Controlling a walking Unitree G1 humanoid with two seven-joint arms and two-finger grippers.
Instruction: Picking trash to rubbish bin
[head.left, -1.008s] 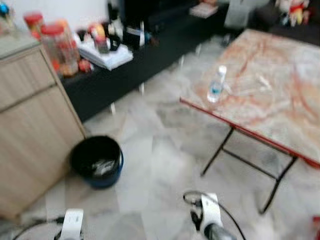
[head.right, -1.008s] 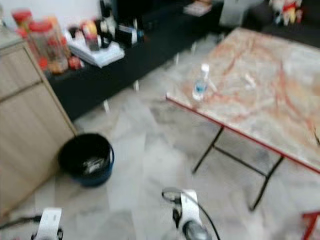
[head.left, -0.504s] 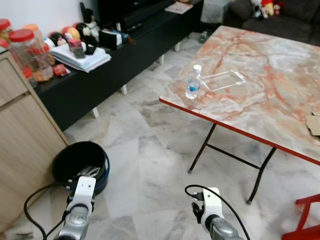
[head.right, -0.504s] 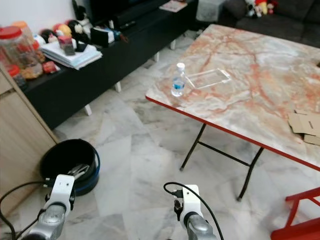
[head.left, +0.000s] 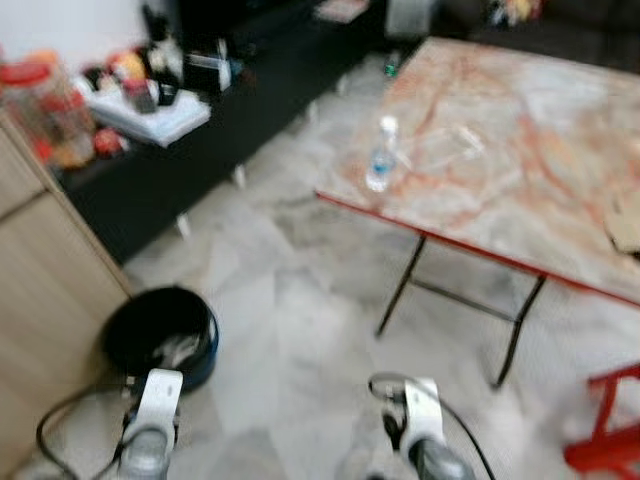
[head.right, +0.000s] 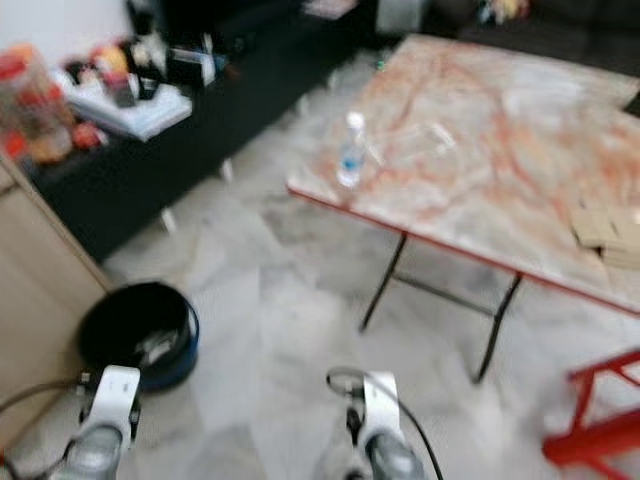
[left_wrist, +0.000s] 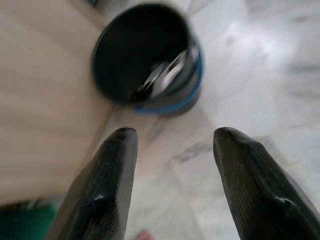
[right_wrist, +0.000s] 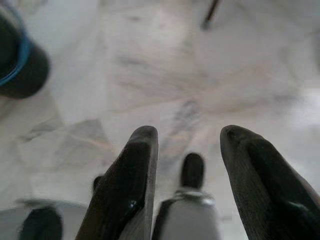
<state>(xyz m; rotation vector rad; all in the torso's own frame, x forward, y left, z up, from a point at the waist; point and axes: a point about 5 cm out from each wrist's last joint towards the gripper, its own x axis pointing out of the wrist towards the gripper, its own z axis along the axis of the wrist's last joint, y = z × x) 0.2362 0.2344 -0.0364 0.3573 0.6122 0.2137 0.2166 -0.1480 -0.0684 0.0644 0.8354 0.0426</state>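
A black rubbish bin (head.left: 160, 333) with a blue band stands on the marble floor at the left, beside a wooden cabinet (head.left: 40, 300); pale trash lies inside it (left_wrist: 162, 80). A clear plastic bottle (head.left: 379, 155) with a blue label stands upright near the corner of the marbled folding table (head.left: 520, 170). A clear flat plastic piece (head.left: 455, 145) lies on the table behind the bottle. My left gripper (left_wrist: 172, 145) is open and empty above the floor near the bin. My right gripper (right_wrist: 187, 145) is open and empty over bare floor. Both arms hang low.
A long black low cabinet (head.left: 230, 130) carries jars, papers and small items at the back left. Brown cardboard (head.right: 600, 235) lies on the table's right part. A red frame (head.left: 605, 430) stands at the right edge. The table's thin black legs (head.left: 400, 290) stand on the floor.
The head views have shifted slightly and blurred, so the camera moved. The arms stay low at the bottom edge. Bottle, bin and table stand as before.
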